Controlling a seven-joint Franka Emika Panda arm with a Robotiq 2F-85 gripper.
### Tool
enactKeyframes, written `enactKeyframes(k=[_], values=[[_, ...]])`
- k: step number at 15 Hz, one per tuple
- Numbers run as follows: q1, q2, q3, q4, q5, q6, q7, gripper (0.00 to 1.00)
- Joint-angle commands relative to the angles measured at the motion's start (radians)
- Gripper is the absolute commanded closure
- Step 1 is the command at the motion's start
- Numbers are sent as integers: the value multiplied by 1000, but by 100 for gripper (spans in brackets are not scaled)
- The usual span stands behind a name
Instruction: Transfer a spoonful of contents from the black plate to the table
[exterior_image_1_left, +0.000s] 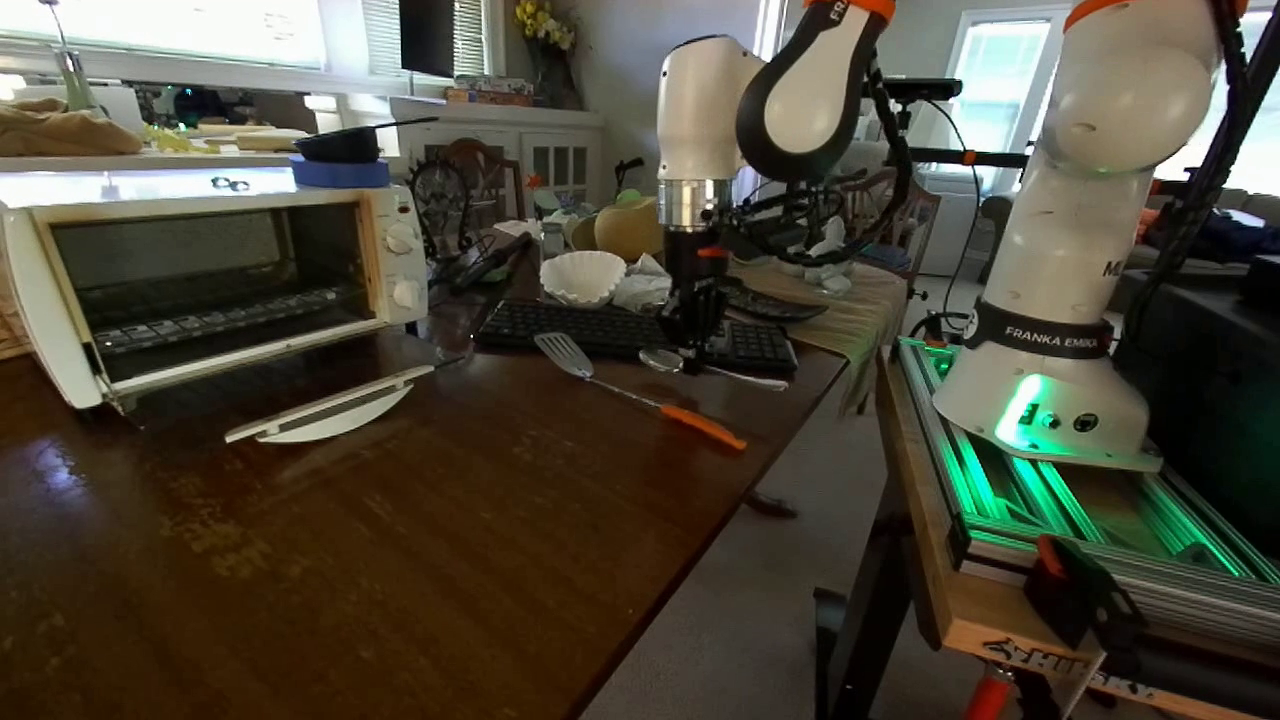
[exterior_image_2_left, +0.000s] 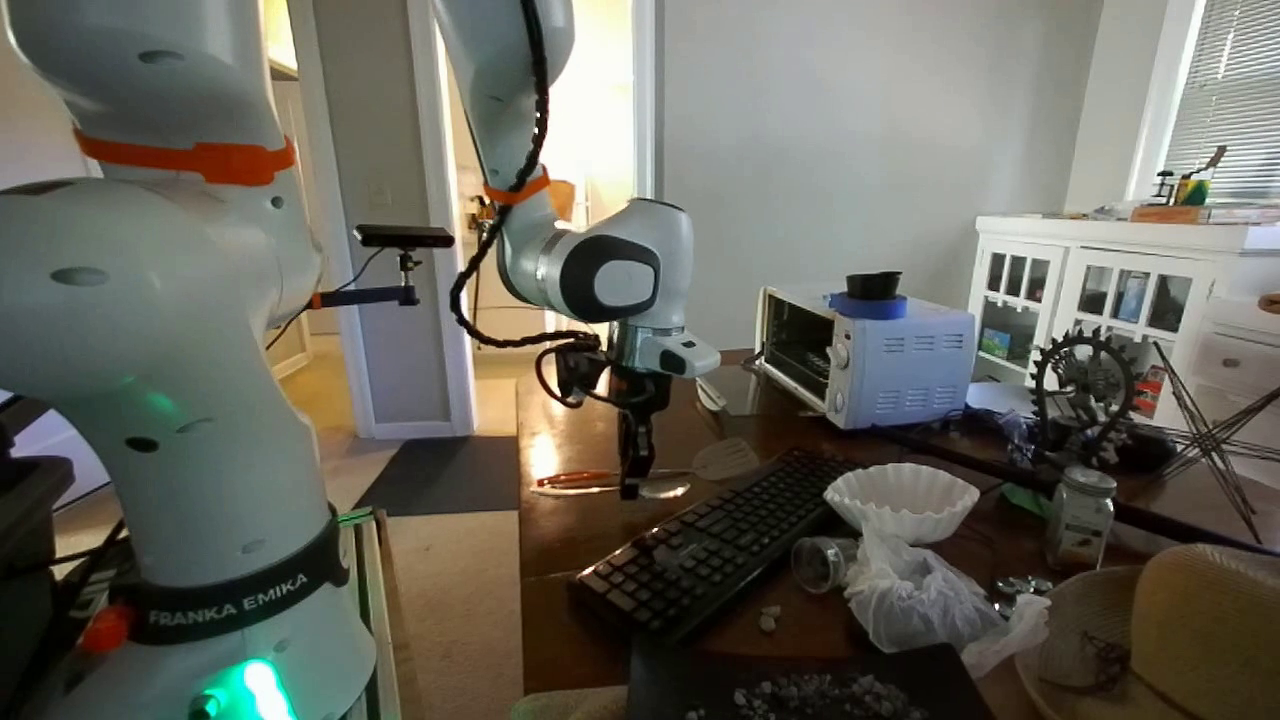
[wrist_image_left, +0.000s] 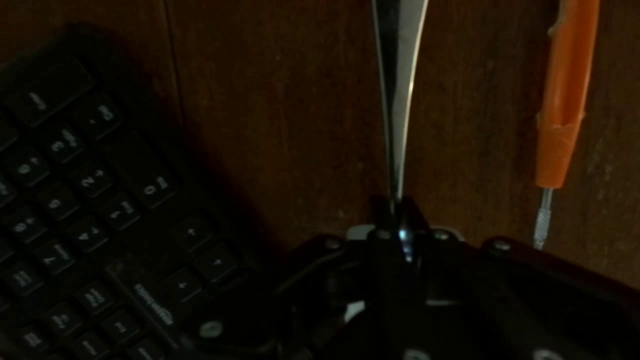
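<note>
A silver spoon (exterior_image_1_left: 740, 378) is held level at the table top (exterior_image_1_left: 400, 560); whether it touches the wood I cannot tell. My gripper (exterior_image_1_left: 693, 365) points down with its fingers closed around the spoon's handle. In the wrist view the handle (wrist_image_left: 400, 90) runs out from between the fingertips (wrist_image_left: 397, 215), and the bowl is hidden by the gripper. The bowl (exterior_image_2_left: 665, 490) shows beside the fingertips in an exterior view. The black plate (exterior_image_2_left: 665, 680) is at the bottom edge of that view, partly cut off, with small grey pebble-like contents (exterior_image_2_left: 820, 697) on it.
An orange-handled slotted spatula (exterior_image_1_left: 700, 427) lies beside the spoon. A black keyboard (exterior_image_2_left: 720, 540) lies between spoon and plate. A white fluted bowl (exterior_image_2_left: 900, 500), clear cup (exterior_image_2_left: 822, 565), plastic bag (exterior_image_2_left: 915, 595) and straw hat (exterior_image_2_left: 1215, 630) stand near. A toaster oven (exterior_image_1_left: 400, 270) is farther off.
</note>
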Motion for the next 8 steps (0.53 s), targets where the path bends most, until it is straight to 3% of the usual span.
enactKeyframes(k=[1, 5, 8], values=[[119, -158, -188, -6, 182, -182, -203, 98], [133, -305, -423, -8, 132, -378, -371, 98], [92, -383, -615, -12, 137, -526, -612, 98]])
